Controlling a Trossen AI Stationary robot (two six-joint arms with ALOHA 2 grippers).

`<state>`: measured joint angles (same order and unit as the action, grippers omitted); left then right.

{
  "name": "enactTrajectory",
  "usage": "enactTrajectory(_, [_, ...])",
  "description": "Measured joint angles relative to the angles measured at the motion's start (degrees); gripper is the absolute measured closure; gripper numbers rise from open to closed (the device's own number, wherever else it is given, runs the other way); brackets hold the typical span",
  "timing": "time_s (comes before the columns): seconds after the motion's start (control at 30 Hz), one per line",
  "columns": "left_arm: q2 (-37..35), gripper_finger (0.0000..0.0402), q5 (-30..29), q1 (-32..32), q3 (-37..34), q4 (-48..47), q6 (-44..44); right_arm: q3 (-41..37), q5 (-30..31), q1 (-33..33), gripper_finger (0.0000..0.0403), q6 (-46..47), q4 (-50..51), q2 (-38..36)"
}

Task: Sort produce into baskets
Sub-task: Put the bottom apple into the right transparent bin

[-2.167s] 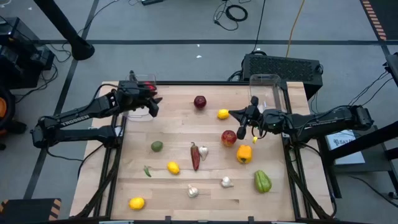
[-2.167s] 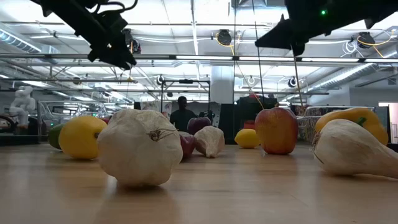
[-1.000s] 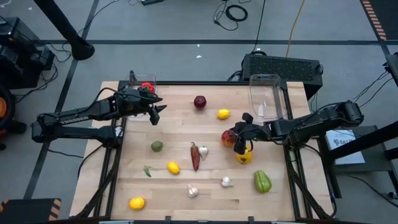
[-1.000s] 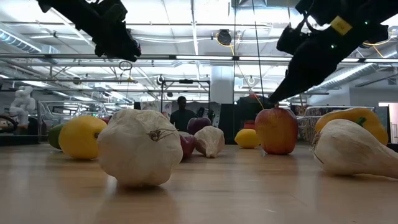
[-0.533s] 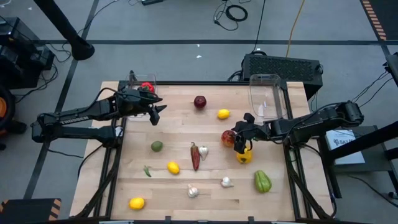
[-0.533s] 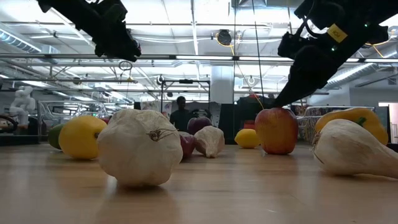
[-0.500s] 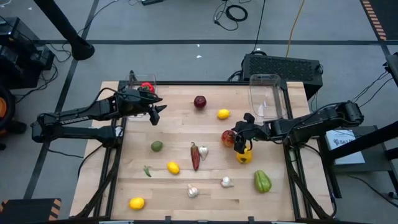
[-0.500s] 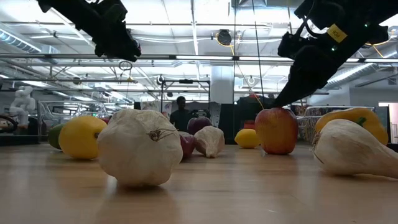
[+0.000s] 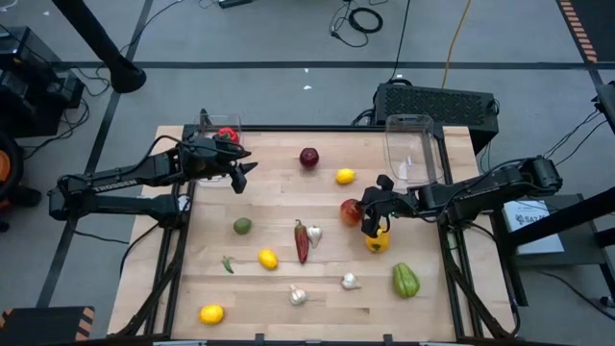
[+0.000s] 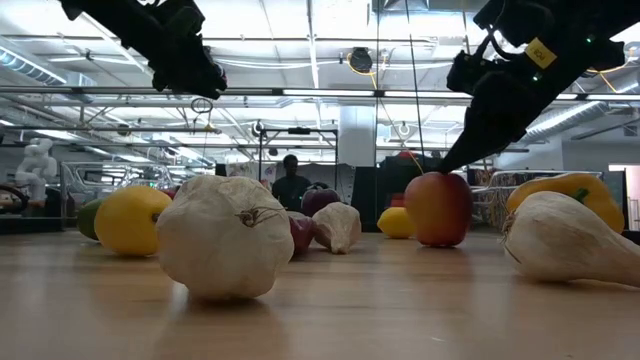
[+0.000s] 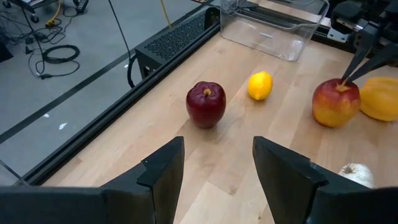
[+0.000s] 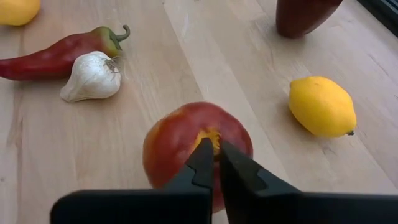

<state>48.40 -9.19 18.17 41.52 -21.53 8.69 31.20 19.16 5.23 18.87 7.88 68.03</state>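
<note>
Right gripper (image 12: pixel 213 163) pinched atop red apple (image 12: pixel 180 143); yellow pepper (image 9: pixel 377 240) beside.

This is a robotics lab or industrial test hall, not a home. The wooden worktable (image 9: pixel 317 288) sits in a black metal frame on a grey concrete floor (image 9: pixel 288 38) marked with dark tape lines, and loose cables (image 9: pixel 360 19) coil across it. The level view looks under a high open ceiling with exposed pipes and ducts (image 10: pixel 300 95), strip lights and steel framing. A white humanoid figure (image 10: pixel 38 160) stands far off (apparently another robot), and a person (image 10: pixel 292 180) stands in the background among further rigs.
</note>
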Motion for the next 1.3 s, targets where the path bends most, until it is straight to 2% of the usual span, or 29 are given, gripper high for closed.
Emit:
enactTrajectory(0.37, [0.0, 0.0203, 0.0, 0.0, 0.0, 0.0, 0.0, 0.9, 0.0, 0.0, 0.0400, 0.2, 0.0, -0.1])
enactTrajectory(0.93, [0.0, 0.0203, 0.0, 0.0, 0.0, 0.0, 0.0, 14.1, 0.5, 0.0, 0.0401, -3.1, 1.1, -0.2])
enactTrajectory(1.1, [0.0, 0.0203, 0.0, 0.0, 0.0, 0.0, 0.0, 15.3, 5.5, -0.3, 0.0401, -8.6, 3.0, -0.5])
enactTrajectory(1.3, [0.0, 0.0203, 0.0, 0.0, 0.0, 0.0, 1.5, 15.3, 13.9, -3.0, 0.0401, -9.6, 10.3, -3.6])
